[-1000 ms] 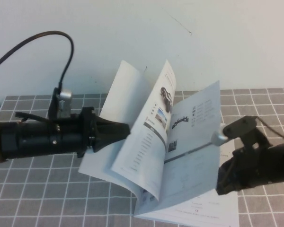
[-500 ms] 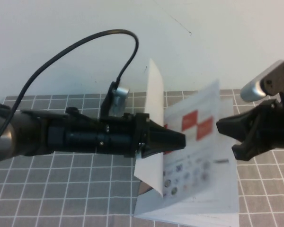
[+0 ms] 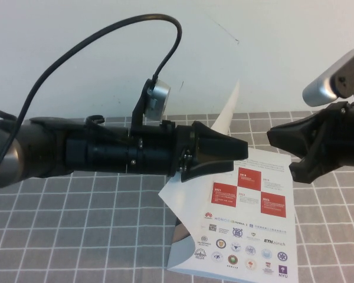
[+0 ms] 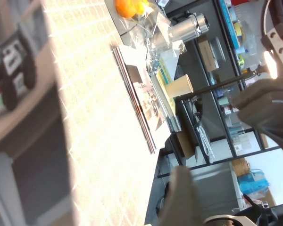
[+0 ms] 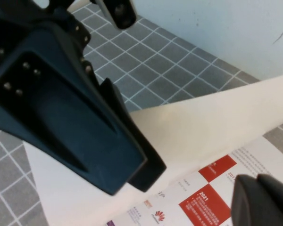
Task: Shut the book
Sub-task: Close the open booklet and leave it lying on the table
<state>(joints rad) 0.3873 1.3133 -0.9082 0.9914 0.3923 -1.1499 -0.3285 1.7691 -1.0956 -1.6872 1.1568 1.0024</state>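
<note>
High view: booklet (image 3: 248,230) lying open on grey grid mat (image 3: 76,236), one white page (image 3: 229,118) standing upright. Left gripper (image 3: 245,152) hovering over booklet beside page, grip state cannot tell. Right gripper (image 3: 283,155) hanging just opposite, fingers closed, holding nothing. White wall (image 3: 271,47) rising behind mat.

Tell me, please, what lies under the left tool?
The book's raised white page and printed page show beneath the left tool, which hides their join. The right tool hovers by the book's right edge.

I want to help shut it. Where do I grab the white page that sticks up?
Pinch the white page by its free top edge, from above: it stands up there, clear of the left hand crossing it lower down. The right hand hovers closed by the right edge of the book.
</note>
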